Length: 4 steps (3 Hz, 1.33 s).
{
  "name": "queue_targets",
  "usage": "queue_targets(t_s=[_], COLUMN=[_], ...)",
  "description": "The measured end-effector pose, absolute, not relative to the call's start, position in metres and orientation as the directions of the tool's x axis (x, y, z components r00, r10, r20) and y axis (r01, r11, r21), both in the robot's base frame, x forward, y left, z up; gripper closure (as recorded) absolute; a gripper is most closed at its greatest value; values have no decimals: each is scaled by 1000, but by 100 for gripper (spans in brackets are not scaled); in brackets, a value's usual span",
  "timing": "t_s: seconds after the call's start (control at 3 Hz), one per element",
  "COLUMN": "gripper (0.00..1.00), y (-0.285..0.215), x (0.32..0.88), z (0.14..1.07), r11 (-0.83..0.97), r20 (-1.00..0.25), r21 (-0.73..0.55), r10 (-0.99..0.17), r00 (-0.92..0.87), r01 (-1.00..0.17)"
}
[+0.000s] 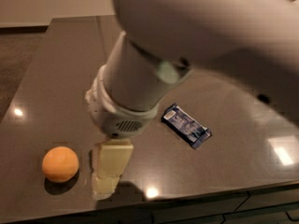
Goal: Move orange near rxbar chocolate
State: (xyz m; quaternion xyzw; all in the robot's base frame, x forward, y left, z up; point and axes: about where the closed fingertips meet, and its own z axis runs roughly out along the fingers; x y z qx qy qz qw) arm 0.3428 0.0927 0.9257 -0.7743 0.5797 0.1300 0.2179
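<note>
Round matte orange fruit (60, 164) sits at 8 o'clock on the dark glossy bench (46, 69), untouched. Cream hand (110, 169) hangs just beside it, at its 3 o'clock, prob. set for a grasp; whether open or clenched cannot be told. The rxbar chocolate is not visible, presum. behind the arm (135, 78).

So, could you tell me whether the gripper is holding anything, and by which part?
Nothing is held: the gripper hangs beside the orange, which lies apart from it on the table.

Glossy table (56, 78), matte orange (60, 164) beside the smooth plastic tool (110, 167).
</note>
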Motion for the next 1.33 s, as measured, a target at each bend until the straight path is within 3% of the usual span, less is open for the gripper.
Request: queue_targets(t_s=[1.33], gripper=[0], y=[161], x=[339], z=[853], r11=[-300], r20=[-416], r21=[-106], r10=[-853], r00=[316], r01=[-948])
